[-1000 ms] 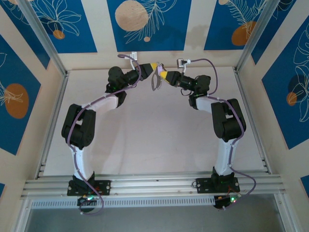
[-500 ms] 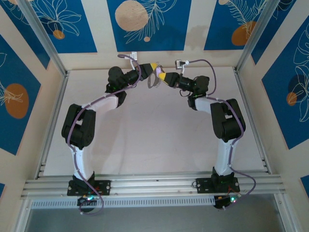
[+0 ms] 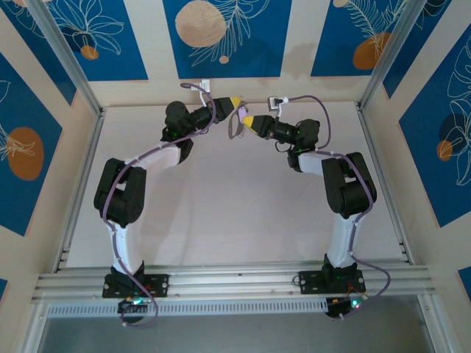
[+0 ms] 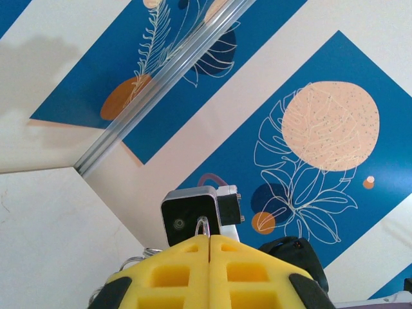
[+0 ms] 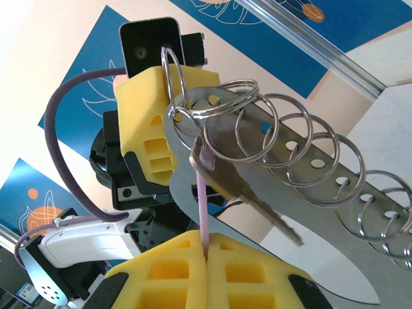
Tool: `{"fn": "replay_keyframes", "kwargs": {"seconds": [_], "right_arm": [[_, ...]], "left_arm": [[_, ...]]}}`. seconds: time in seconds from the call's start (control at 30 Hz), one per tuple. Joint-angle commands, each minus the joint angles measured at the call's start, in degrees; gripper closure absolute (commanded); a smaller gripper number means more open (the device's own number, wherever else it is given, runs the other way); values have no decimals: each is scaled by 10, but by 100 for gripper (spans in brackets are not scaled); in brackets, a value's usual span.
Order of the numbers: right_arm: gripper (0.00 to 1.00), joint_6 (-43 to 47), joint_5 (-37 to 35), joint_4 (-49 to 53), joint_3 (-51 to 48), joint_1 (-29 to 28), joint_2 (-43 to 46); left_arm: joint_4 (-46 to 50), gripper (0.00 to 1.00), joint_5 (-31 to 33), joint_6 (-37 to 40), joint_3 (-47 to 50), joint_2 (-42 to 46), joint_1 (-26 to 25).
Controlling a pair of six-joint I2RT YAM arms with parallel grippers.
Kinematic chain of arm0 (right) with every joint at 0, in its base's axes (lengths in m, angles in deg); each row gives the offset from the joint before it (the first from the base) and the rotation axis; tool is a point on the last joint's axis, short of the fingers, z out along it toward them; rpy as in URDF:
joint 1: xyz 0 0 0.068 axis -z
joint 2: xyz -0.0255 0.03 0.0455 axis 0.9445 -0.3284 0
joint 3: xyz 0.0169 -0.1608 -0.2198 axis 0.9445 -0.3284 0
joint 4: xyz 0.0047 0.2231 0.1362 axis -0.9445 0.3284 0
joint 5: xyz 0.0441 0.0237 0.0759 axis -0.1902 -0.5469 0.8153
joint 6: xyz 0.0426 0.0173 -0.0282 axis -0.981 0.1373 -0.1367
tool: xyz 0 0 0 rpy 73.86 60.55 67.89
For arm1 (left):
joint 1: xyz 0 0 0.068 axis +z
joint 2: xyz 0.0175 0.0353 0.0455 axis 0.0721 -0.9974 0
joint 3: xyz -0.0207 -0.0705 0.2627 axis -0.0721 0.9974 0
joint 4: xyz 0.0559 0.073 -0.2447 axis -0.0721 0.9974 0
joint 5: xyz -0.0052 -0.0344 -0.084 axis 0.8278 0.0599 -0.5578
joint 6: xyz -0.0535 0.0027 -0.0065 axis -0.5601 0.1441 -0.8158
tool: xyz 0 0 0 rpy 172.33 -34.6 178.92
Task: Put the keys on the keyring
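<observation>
The right claw [image 5: 207, 243] has its yellow foam pads pressed together on the head of the small silver key with a lilac plastic head [image 5: 257, 205]. The head shows edge-on as a thin lilac sliver rising from the seam, and the blade slants away to the right. Facing it, the left claw [image 5: 168, 90] is also pinched shut, on the thin silver wire keyring [image 5: 172, 67], whose loop pokes out past its tip. Behind both hangs a flat silver metal strip punched with holes and strung with more wire rings [image 5: 302, 257].

From where I stand, the two claws meet in the air over the far middle of the pale table [image 3: 221, 213], tip almost to tip, with the metalwork dangling between them.

Overlapping rings crowd the spot where the key's head meets the wire, so I cannot tell whether the hole is on the wire yet.

I judge the step in hand to be the threading itself. It wants the left claw as a fixed anchor while the right one makes small, slow turns, walking the hole along the coil rather than pushing straight in. The wire is thin and the pads soft, so a hard tug could twist the loop out of the grip. The right claw has little of the head to hold, so a sideways load may lever the key loose.
</observation>
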State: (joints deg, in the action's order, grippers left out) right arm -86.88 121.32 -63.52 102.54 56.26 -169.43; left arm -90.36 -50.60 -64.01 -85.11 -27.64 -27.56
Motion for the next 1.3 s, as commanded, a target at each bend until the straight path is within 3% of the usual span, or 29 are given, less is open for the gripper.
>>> {"fn": "replay_keyframes", "kwargs": {"seconds": [0.0, 0.43, 0.9, 1.13, 1.27], "right_arm": [[100, 11, -1, -1, 2, -2, 12], [100, 1, 2, 20, 72, -27, -11], [100, 5, 13, 23, 6, -17, -4], [71, 11, 30, 29, -48, 5, 32], [69, 29, 42, 46, -93, 29, 70]], "left_arm": [[-45, 100, -4, 4, -18, 27, -3], [-48, 100, -6, 1, -20, 24, -5], [-50, 100, -5, 1, -25, 22, -5], [-48, 100, -7, 2, -26, 20, -5], [-50, 100, -10, 0, -29, 18, -5]]}}
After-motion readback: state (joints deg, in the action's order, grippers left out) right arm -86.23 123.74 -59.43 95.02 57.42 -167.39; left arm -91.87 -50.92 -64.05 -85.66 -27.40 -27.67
